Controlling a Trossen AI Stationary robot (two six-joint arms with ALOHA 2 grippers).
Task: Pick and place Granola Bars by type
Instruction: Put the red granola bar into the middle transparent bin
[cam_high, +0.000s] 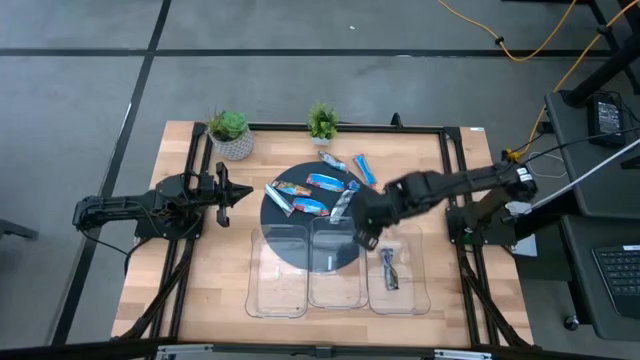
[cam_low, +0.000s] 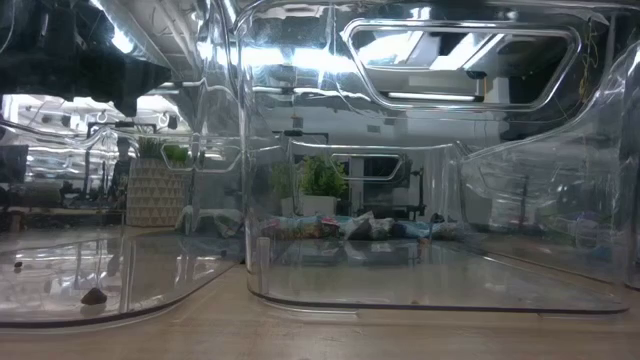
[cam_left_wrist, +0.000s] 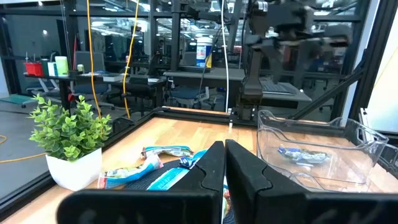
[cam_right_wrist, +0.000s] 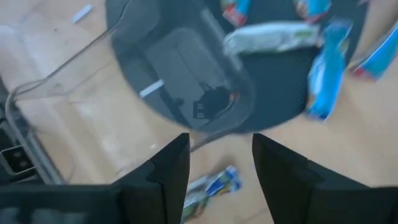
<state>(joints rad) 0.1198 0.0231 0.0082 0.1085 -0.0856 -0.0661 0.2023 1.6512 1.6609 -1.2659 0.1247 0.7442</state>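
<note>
Down at the bottom of the overhead frame, three clear plastic trays (cam_high: 305, 300) sit side by side near the table's front edge, and the right-hand tray (cam_high: 400, 292) already has one blue granola bar (cam_high: 389, 268) lying in it. Just above that, around the middle of the frame, the right gripper (cam_high: 362, 234) hangs over the edge of the dark round mat (cam_high: 275, 215) with its fingers spread apart and nothing between them. Higher up, the rest of the granola bars (cam_high: 314, 194) are scattered on the mat's upper half, mostly blue with two silvery bars (cam_high: 343, 204), and a couple spill onto the wood toward the upper right. Over on the left side, the left gripper (cam_high: 243, 193) waits beside the mat, fingers pinched together, empty. Two small potted plants (cam_high: 230, 133) stand at the far edge.
</note>
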